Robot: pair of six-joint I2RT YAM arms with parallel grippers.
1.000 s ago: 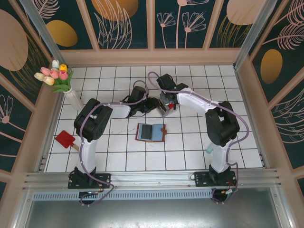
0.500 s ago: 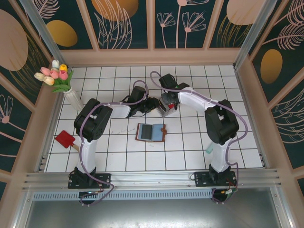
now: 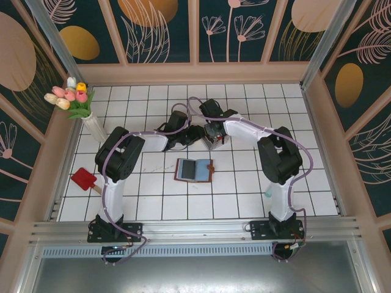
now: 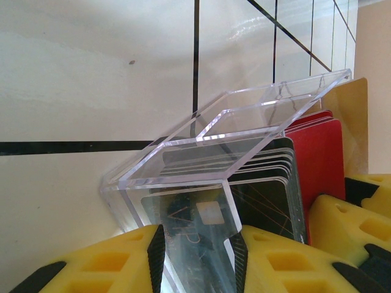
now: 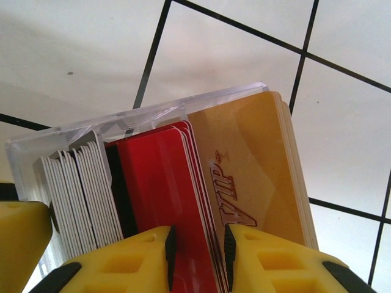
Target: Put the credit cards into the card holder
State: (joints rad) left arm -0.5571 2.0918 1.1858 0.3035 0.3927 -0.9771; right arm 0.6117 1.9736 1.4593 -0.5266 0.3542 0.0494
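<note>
From above, the wallet [image 3: 194,170] lies open on the tiled surface [image 3: 305,183], nearer the arm bases. It is apart from the clear box [image 3: 211,144] further back, where both arms meet

Left wrist: the left jaws are narrow, pinching the box's near wall with a pad [image 4: 156,256] on each side. The cards [image 4: 269,183] stand on edge inside, packed close together

Right wrist: the right jaws are narrow, still partly open around the free edge of the red cards [image 5: 159,201] mid-stack, with the tan card [image 5: 250,183] just beside them

The cards look light, stiff and slick, so several may lift together. A hold on one card's flat faces near its free edge seems best. The box looks light too, and would likely shift if it were not held
</note>
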